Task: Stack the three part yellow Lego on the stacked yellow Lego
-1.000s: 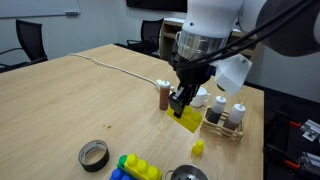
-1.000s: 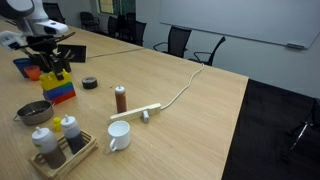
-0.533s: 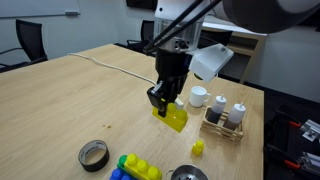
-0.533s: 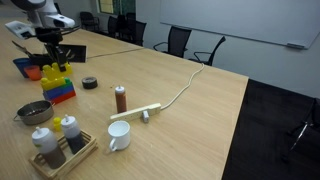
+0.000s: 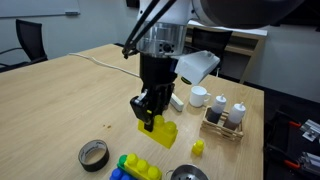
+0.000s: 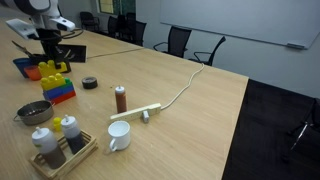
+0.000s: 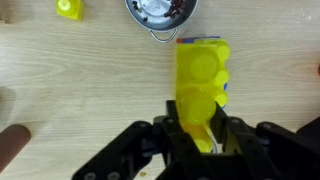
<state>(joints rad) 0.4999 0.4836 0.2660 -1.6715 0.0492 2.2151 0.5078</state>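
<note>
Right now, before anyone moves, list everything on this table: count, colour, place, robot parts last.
three part yellow Lego: one, bright yellow, held above the table.
stacked yellow Lego: one, greenish yellow with blue, beside the metal bowl.
tape roll: one, dark, beside the stacked yellow Lego.
metal bowl: one, silver, in from the table edge.
single Lego brick: one, yellow, near the metal bowl.
tray: one, wooden, table edge.
bottles: two, pale-capped, in the tray.
mug: one, white, beside the tray.
shaker bottle: one, brown, mid-table.
cable: one, white, across the table.
gripper: one, black, shut on the three part yellow Lego.
</note>
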